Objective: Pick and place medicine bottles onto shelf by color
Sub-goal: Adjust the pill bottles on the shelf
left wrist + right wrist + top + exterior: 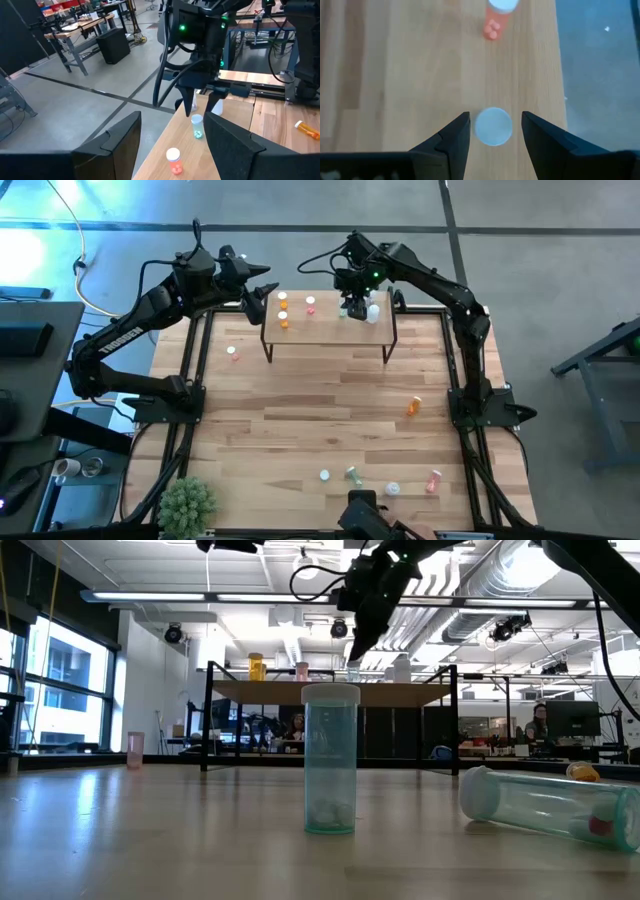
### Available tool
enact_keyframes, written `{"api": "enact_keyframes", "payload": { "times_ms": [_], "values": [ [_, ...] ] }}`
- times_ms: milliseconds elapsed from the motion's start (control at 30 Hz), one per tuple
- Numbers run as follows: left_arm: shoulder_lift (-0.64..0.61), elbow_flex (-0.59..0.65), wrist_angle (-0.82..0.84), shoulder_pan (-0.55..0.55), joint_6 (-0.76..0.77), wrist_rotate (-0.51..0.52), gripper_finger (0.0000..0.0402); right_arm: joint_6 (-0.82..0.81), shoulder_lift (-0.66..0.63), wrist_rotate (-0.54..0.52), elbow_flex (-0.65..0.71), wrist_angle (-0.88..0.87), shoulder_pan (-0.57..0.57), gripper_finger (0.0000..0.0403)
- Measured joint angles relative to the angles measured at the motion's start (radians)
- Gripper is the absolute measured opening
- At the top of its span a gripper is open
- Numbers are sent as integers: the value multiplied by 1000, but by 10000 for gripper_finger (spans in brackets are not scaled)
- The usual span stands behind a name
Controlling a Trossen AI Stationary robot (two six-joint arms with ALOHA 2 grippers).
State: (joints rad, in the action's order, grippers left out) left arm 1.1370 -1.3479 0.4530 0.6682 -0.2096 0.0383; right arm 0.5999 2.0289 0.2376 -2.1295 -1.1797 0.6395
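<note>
At the lower left of the overhead frame I see a green plant (187,502) on the tabletop (300,410). Above it, at upper left, my left tool (262,292) hangs just off the shelf's left end, its fingers spread and holding nothing. The shelf (330,330) sits at upper centre. On its left part stand two orange bottles (283,301), with a pink bottle (311,304) a little to their right. One more bottle (232,352) stands on the tabletop left of the shelf.

Right of centre on the shelf, my right tool (492,125) points down over a green-tinted bottle (493,126); the white cap sits between the fingers with a gap on each side, so nothing is gripped. A white bottle (374,310) stands just beside it.

Further right, an orange bottle (413,406) lies on the tabletop. Along the bottom edge are four more bottles (352,474), one of them pink (434,480) at the right.
</note>
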Motion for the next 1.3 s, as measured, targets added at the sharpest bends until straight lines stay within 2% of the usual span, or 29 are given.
{"api": "enact_keyframes", "payload": {
  "times_ms": [700, 1067, 1300],
  "values": [
    [0, 0, 0, 0, -1, 0, 207, -43, 23, -2, 2, -8, -1, 169],
    [0, 0, 0, 0, 0, 0, 207, -45, 23, -3, 2, -8, -5, 122],
    [0, 0, 0, 0, 0, 0, 207, -53, 22, -64, 1, -2, -6, 118]
  ]
}}
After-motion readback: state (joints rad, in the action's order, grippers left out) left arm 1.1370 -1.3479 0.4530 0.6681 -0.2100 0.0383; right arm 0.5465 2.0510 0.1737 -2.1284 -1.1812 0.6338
